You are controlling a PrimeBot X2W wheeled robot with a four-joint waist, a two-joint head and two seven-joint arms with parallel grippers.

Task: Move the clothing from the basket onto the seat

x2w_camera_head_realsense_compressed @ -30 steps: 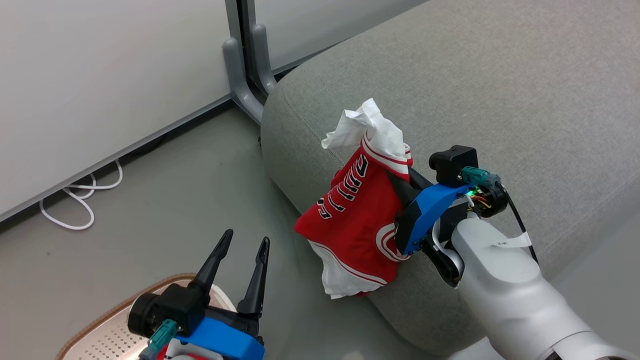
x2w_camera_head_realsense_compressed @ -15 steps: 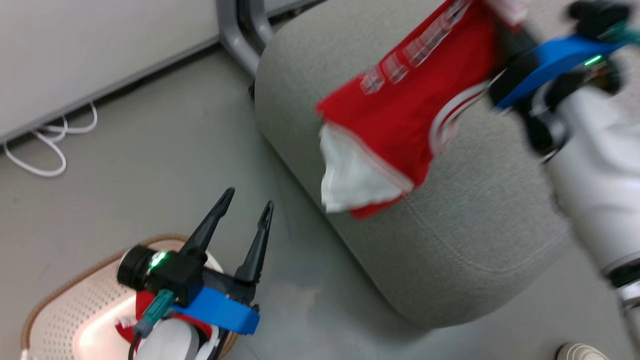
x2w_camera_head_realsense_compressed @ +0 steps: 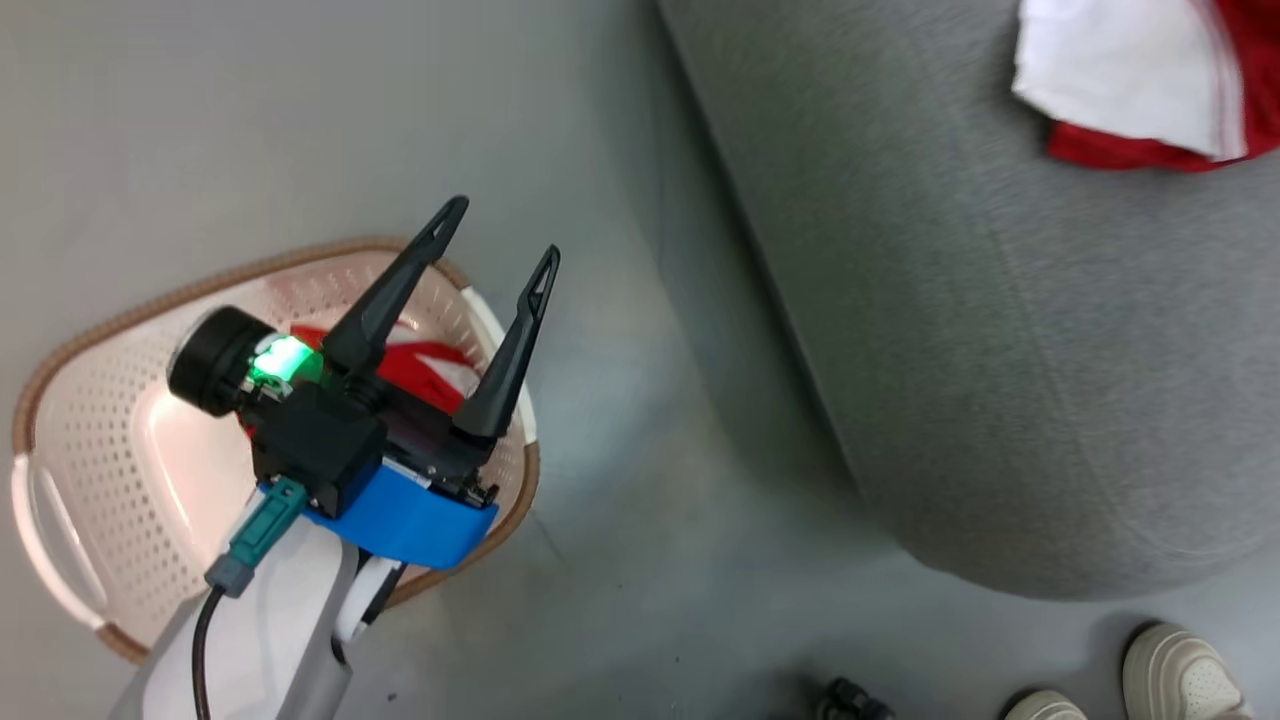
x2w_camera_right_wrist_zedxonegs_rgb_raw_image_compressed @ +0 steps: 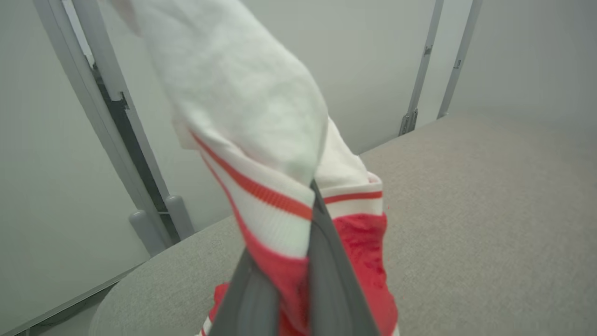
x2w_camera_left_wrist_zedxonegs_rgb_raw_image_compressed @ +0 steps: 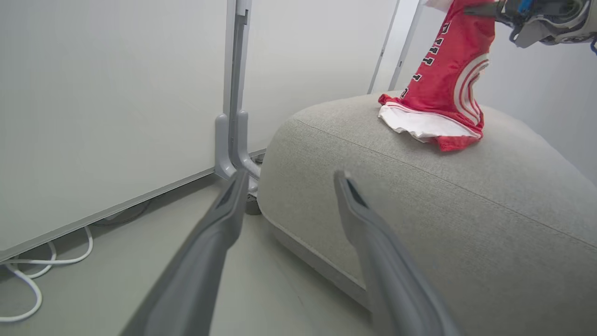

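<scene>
place: office or lab | partition panels | loose cable | bare floor | seat

The garment is soft cloth, the seat matt coarse-woven fabric, the basket glossy perforated plastic.

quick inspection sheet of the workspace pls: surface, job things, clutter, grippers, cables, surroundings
surface: grey floor; the seat stands on it beside the basket.
job's things: held garment, red with dark lettering, hangs with its white hem resting on the seat top; second garment lies in the basket.
clutter: small dark thing on the floor, too cut off to identify.
grippers: left gripper open and empty, above the basket; right gripper shut on the held garment.
cables: white cable looped on the floor by the panels.
surroundings: pale partition panels with a grey post; a person's pale shoes.
</scene>
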